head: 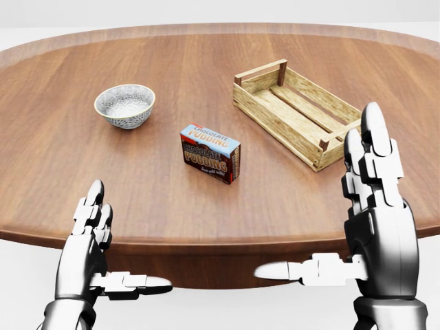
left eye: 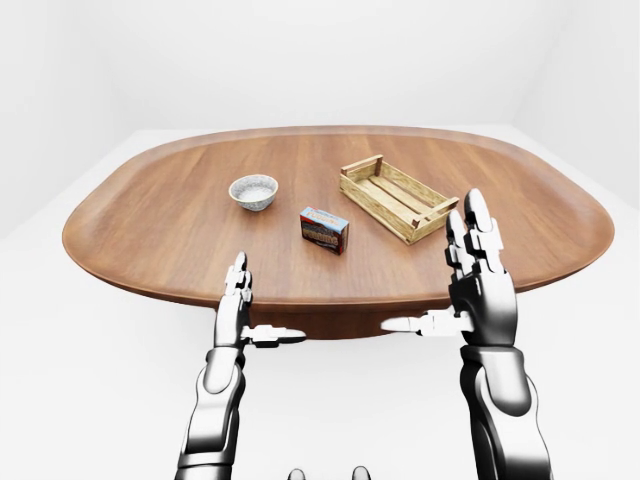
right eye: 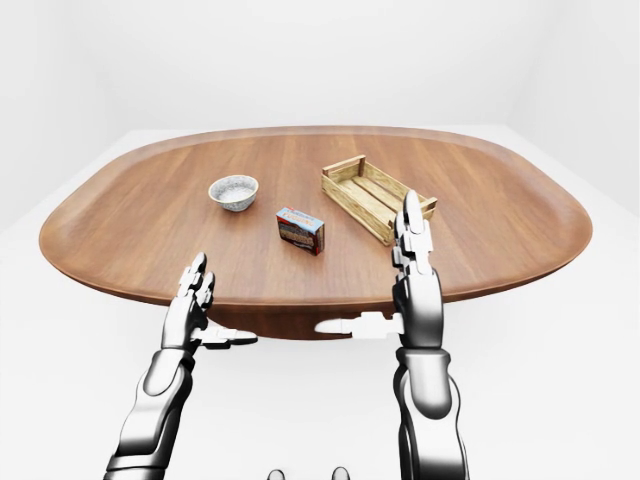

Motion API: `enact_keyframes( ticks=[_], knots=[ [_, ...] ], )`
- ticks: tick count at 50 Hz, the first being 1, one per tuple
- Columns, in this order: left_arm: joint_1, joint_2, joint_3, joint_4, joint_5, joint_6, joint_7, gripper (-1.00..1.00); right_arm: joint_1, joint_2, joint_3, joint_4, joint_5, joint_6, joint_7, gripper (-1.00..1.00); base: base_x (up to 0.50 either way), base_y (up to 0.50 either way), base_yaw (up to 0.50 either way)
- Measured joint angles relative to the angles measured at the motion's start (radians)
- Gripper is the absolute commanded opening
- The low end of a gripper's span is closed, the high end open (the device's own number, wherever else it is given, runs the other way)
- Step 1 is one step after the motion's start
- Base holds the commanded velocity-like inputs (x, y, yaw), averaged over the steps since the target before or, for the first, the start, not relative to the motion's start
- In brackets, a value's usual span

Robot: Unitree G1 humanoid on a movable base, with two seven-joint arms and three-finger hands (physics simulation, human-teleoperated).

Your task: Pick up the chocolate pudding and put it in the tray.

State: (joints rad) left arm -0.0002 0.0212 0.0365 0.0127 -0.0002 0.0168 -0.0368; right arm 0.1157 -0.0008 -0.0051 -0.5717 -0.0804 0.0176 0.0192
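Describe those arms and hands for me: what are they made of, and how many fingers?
Both look like polished silver metal with dark joints. The left hand and right hand each have five slender, segmented fingers, one sticking out sideways like a thumb. The forearms are smooth, rounded chrome shells. No cables, markings or sleeves show.

Bare simulated test room: plain white walls (left eye: 300, 60) and floor (left eye: 80, 380), one oval wooden table (left eye: 180, 230), no furnishings of any home.
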Motion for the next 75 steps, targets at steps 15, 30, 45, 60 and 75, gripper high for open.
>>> enact_keyframes(
  ticks=[15, 30, 45, 60, 75],
  knots=[
    [-0.005, -0.001, 0.000, 0.007, -0.001, 0.001, 0.001, 1.00, -0.004, 0.000, -0.006, 0.006, 0.015, 0.002, -0.004, 1.00, 0.01, 0.00, 0.00],
    [-0.003, -0.001, -0.001, 0.004, -0.001, 0.002, 0.001, 1.00, -0.001, 0.000, -0.003, 0.005, 0.019, 0.003, -0.004, 1.00, 0.20, 0.00, 0.00],
    [-0.003, -0.001, -0.001, 0.006, 0.001, -0.001, 0.000, 1.00, 0.002, -0.001, -0.001, 0.012, 0.019, -0.004, -0.001, 1.00, 0.22, 0.00, 0.00],
    [-0.003, -0.001, -0.002, 0.008, 0.002, -0.004, 0.000, 1.00, 0.002, -0.001, 0.000, 0.017, 0.020, -0.003, 0.001, 1.00, 0.16, 0.00, 0.00],
    [-0.003, -0.002, -0.002, 0.006, 0.003, -0.001, 0.001, 1.00, 0.003, -0.001, 0.001, 0.022, 0.020, -0.007, 0.003, 1.00, 0.15, 0.00, 0.00]
  ],
)
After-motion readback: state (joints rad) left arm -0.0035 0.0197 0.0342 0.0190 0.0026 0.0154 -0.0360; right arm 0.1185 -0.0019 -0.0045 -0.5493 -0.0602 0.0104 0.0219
